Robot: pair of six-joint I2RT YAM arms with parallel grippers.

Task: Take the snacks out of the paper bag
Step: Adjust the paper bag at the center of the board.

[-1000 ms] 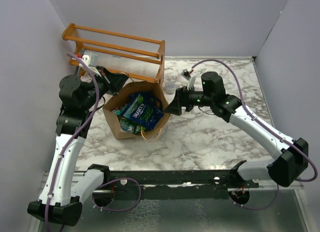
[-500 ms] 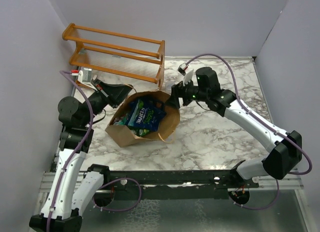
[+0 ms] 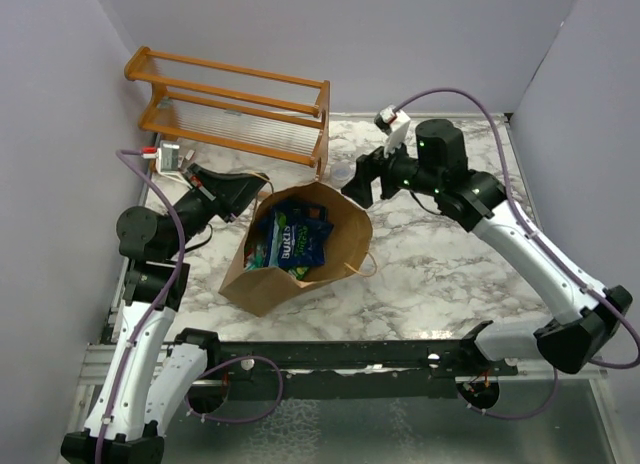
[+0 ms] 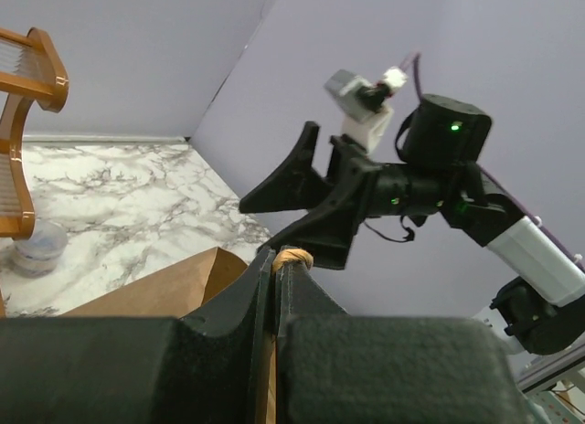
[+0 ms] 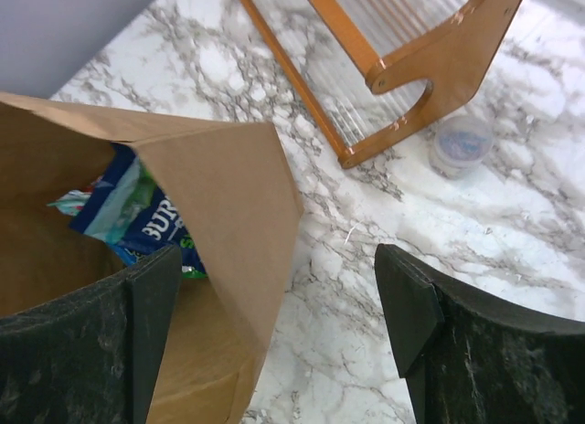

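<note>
The brown paper bag [image 3: 318, 216] leans towards the near right on the marble table, its mouth open upward. Blue and green snacks [image 3: 290, 239] lie inside. My left gripper [image 3: 252, 189] is shut on the bag's twisted paper handle [image 4: 294, 258] at the far left rim; the left wrist view shows the handle pinched between the closed jaws of that gripper [image 4: 274, 264]. My right gripper [image 3: 362, 179] is open and empty above the bag's far right rim. In the right wrist view the bag's wall [image 5: 228, 186] and a blue snack packet [image 5: 128, 214] lie between its spread fingers [image 5: 407, 305].
An orange wooden rack [image 3: 235, 109] with a clear ribbed sheet stands at the back left, close behind the bag. A small clear cup [image 5: 462, 143] sits beside the rack's foot. Purple walls close in the left, back and right sides.
The bag has tipped and slid towards the near right, with my left gripper on its handle. My right gripper has drawn back and to the right, off the bag's right rim.
</note>
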